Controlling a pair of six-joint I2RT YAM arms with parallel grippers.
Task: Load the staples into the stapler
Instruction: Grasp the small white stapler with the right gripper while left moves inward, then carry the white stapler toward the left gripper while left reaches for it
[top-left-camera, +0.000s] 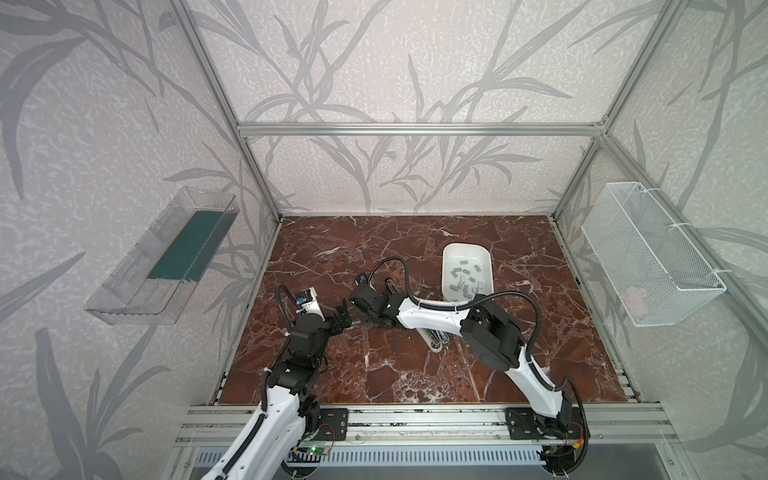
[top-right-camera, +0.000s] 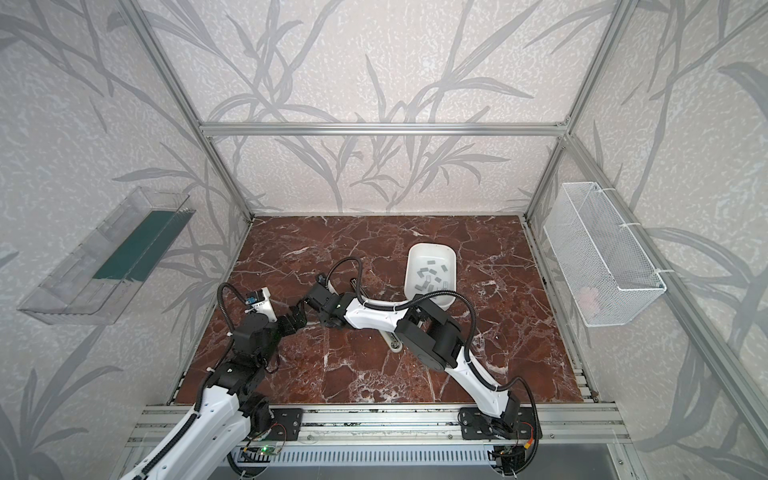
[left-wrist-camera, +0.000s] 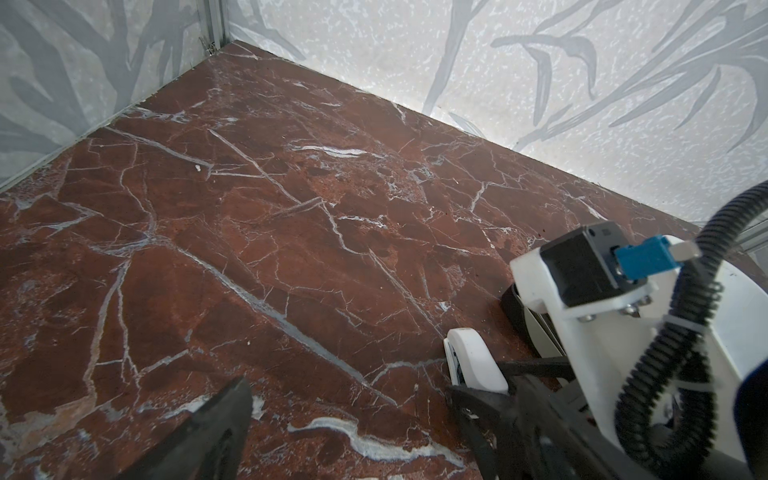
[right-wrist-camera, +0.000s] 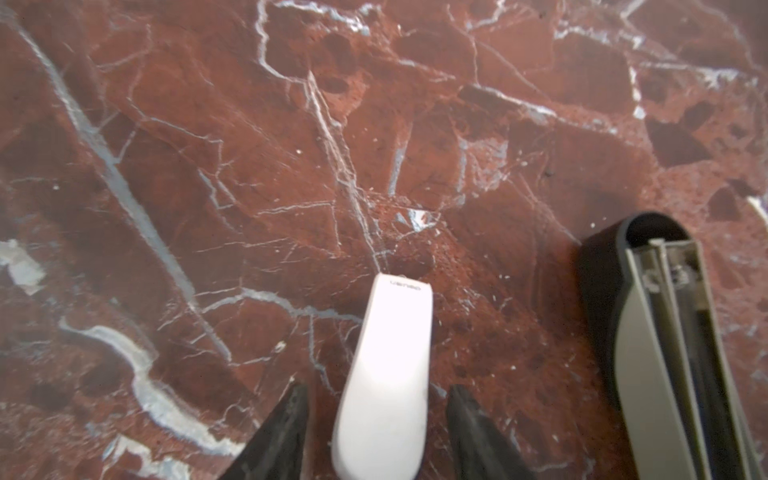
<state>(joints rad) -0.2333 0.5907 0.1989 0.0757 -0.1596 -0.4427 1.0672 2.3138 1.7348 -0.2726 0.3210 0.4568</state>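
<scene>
The staples (top-left-camera: 463, 276) (top-right-camera: 432, 278) lie as several small grey strips in a white tray (top-left-camera: 451, 249) at the back right. A white stapler (right-wrist-camera: 386, 365) lies on the marble; in both top views my right arm covers it. My right gripper (right-wrist-camera: 378, 392) (top-left-camera: 368, 322) straddles its tip, open, with a gap on each side. Beside it lies a black stapler (right-wrist-camera: 665, 353) (top-left-camera: 391, 286), opened with its grey channel showing. My left gripper (left-wrist-camera: 353, 415) (top-left-camera: 344, 319) stands open and empty, close to the white stapler's tip (left-wrist-camera: 473, 361).
A clear plastic bin (top-left-camera: 166, 257) hangs on the left wall and a white wire basket (top-left-camera: 652, 257) on the right wall. My right arm's wrist camera (left-wrist-camera: 602, 270) fills one side of the left wrist view. The two grippers are close together mid-table.
</scene>
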